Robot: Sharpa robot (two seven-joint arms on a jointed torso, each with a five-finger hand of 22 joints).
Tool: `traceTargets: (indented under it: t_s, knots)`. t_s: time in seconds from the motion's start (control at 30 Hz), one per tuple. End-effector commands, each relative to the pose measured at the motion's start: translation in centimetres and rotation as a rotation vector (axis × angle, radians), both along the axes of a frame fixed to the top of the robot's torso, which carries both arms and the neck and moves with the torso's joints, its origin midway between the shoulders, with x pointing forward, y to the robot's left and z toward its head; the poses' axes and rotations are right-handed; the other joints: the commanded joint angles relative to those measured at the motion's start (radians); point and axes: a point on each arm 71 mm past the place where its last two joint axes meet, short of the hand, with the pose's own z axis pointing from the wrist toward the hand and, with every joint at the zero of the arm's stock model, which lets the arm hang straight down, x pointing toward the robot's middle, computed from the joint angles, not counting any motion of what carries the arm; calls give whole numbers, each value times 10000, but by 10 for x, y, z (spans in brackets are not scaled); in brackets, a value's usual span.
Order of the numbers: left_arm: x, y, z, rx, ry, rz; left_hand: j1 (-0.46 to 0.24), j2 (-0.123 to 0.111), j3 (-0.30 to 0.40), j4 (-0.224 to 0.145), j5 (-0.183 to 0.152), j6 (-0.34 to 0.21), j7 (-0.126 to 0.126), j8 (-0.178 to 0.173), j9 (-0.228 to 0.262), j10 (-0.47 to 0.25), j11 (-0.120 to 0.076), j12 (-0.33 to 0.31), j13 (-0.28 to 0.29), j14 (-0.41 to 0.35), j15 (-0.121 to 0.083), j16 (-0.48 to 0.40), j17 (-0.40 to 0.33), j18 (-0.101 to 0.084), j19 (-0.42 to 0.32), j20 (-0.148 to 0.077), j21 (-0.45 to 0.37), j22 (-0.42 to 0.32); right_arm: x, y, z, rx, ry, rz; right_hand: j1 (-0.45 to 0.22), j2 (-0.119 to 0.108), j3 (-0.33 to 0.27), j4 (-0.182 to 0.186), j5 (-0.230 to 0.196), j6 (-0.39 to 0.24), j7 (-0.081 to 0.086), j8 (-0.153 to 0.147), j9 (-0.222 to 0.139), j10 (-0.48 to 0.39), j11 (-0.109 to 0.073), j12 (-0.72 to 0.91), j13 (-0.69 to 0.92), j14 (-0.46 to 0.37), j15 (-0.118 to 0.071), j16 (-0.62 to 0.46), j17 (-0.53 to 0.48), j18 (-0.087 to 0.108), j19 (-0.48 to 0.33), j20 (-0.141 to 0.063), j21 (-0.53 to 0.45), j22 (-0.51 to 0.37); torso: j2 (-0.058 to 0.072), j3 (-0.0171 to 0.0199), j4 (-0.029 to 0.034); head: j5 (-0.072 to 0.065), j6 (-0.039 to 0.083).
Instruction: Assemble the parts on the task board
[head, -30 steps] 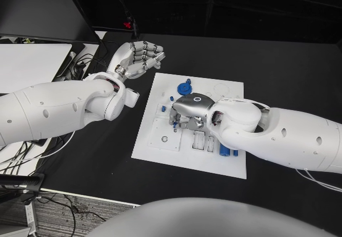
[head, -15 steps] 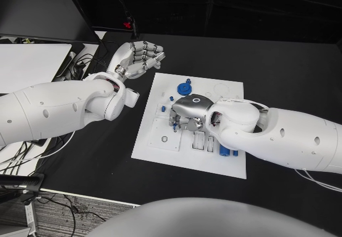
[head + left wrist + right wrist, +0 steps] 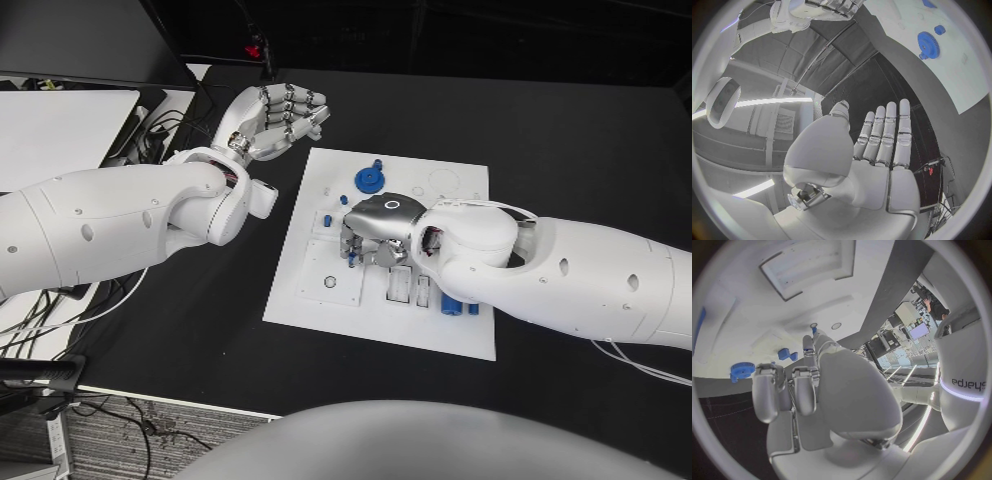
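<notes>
**Small blue peg at the right hand's fingertips, over mid-board**

Your piece is a small blue peg [image 3: 351, 256], sitting near the middle of the task board [image 3: 325, 310], at the tips of the right hand [image 3: 378, 228]. In the right wrist view its blue tip pokes up past a finger [image 3: 808, 347], so it looks pinched, though you cannot see the contact cleanly. Judge it light, rigid and smooth plastic: easy to lift, quick to twist or slip. Take it by the shank, low and square, with gentle pressure.

Toward the board's far edge from the peg stands the blue gear [image 3: 371, 179], with two smaller blue pieces [image 3: 327, 218] just beside the hand. At the near edge lie blue cylinders [image 3: 451, 306].

Off the far-left corner of the board, above the bench [image 3: 577, 150], your left hand [image 3: 277, 117] hangs with fingers straight, side by side, holding nothing.
</notes>
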Motion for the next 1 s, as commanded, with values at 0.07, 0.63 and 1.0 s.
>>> traceTargets:
  t_s: [0.07, 0.63, 1.0]
  knots:
    - [0, 0, 1, -45, -41, -27, 78, 25, -83, 2, 56, -76, 529, 65, -10, -62, -4, 53, -7, 66, -13, 57, -11, 99, 70, 11, 57, -16, -1, 1, -2, -166, 53, 51, 0, 47, 74, -8, 40, 3, 49, 23, 16, -76, 40, -34, -10, 728, 60, -9, 968, 134, 623, 16, -77, 2281, 2, 6, 0, 21, 0]
    - [0, 0, 1, -44, -41, -10, 90, 35, -100, 1, 58, -84, 528, 82, -13, -61, -5, 78, -8, 60, -13, 76, -20, 98, 74, 9, 60, -20, 0, 1, -4, -303, 7, -2, -26, 32, 108, -23, 43, -33, 71, -11, 7, -150, 65, -43, -13, 727, 81, -10, 964, 145, 599, 35, -118, 2261, 10, 7, 10, -25, 0]
    - [0, 0, 1, -43, -39, -7, 90, 35, -100, 1, 58, -84, 528, 82, -13, -61, -5, 78, -8, 60, -13, 76, -20, 98, 74, 9, 60, -20, -1, 3, -4, -323, -70, 68, -35, 13, 121, -34, 44, -53, 83, -28, 2, -185, 77, -43, -13, 725, 91, -14, 954, 147, 596, 45, -124, 2259, 1, 0, 13, -18, 0]
